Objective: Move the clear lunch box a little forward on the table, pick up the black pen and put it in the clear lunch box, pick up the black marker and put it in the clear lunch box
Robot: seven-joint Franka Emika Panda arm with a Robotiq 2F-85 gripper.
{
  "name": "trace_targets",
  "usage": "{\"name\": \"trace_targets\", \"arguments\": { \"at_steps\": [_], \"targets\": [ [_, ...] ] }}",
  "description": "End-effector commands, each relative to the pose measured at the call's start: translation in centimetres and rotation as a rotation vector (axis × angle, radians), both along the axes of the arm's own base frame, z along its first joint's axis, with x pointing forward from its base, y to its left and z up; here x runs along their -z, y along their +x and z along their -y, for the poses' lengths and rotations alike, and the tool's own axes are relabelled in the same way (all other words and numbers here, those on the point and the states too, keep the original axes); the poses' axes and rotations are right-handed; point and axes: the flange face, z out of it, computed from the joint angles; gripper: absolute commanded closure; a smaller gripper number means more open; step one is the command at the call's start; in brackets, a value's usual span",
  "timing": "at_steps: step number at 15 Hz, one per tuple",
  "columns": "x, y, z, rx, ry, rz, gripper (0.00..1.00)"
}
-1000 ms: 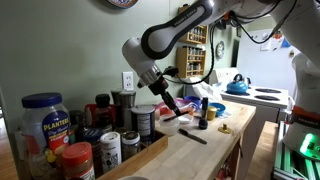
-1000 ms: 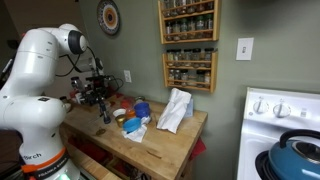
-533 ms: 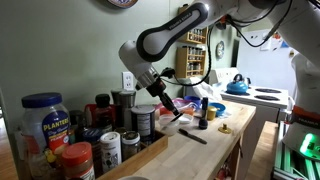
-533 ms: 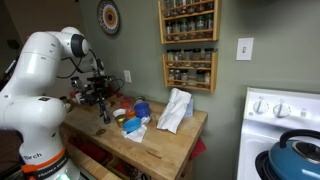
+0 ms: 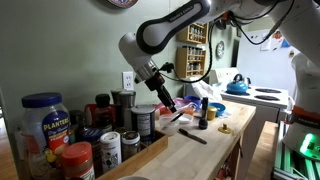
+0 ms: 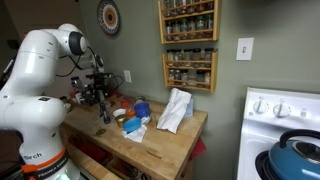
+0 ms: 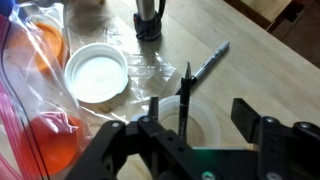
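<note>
In the wrist view my gripper (image 7: 198, 110) hangs open right above the clear lunch box (image 7: 205, 128), a small translucent tub on the wooden table. The black pen (image 7: 186, 88) stands leaning inside the tub, between my fingers and touching neither. The black marker (image 7: 210, 62) lies on the table just beyond the tub. In an exterior view the gripper (image 5: 170, 106) is low over the table with the marker (image 5: 193, 135) lying in front of it. In the other exterior view the gripper (image 6: 103, 103) is partly hidden by the arm, and the tub does not show.
A white round lid (image 7: 97, 72) and a clear plastic bag with orange things (image 7: 40, 120) lie to the tub's left. A small dark bottle (image 7: 150, 20) stands beyond it. Jars (image 5: 45, 120) crowd the table's near end. A white cloth (image 6: 175, 110) lies by the stove-side edge.
The jaws have opened and let go of the black pen, which now stands in the clear lunch box. The gripper has risen slightly.
</note>
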Motion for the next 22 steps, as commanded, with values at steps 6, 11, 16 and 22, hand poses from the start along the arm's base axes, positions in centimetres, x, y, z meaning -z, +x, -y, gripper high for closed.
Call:
{"name": "trace_targets", "arguments": {
  "at_steps": [6, 11, 16, 22],
  "targets": [
    [-1.0, -8.0, 1.3, 0.145, 0.096, 0.100, 0.00],
    [-0.2, -12.9, 3.4, 0.272, 0.134, 0.230, 0.00],
    [2.0, -15.5, 5.8, 0.395, 0.174, 0.275, 0.00],
    [4.8, -15.1, 7.3, 0.461, 0.206, 0.330, 0.00]
  ]
}}
